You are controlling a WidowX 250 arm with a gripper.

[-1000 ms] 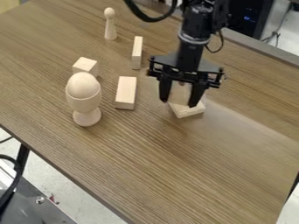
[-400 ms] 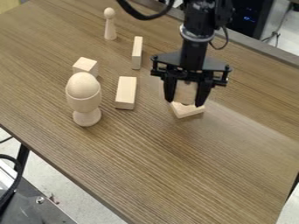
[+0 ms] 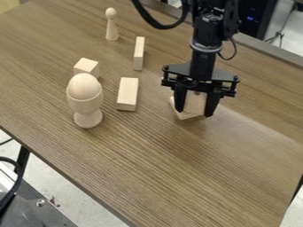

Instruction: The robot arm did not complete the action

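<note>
wooden block (image 3: 195, 103) is right of the centre of the frame, a little above mid-height, held between the fingers of the gripper (image 3: 194, 112). the fingers are parted by about the block's width, one on its left side and one on its right, with their tips pointing down.

the brown wood-grain table (image 3: 154, 159) runs slantwise across nearly the whole frame. the black robot arm (image 3: 204, 37) comes in from the top edge, right of centre, and hangs down to the gripper. at the lower left corner is a dark grey metal surface (image 3: 35, 208).

left of the centre, a pale wooden egg cup (image 3: 87, 106) stands upright with a wooden egg (image 3: 84, 86) in it. between the cup and the gripper, an oblong wooden block (image 3: 127, 94) lies on the table. a flat wooden piece (image 3: 184, 115) is just below the held block in the frame, partly hidden by it and the fingers; whether the two touch, i cannot tell. a narrow wooden block (image 3: 138, 54) is in the upper part, left of centre. further to the upper left, a round-headed wooden peg (image 3: 111, 29) stands upright. a small cube-like block (image 3: 87, 66) is just behind the egg.
</note>
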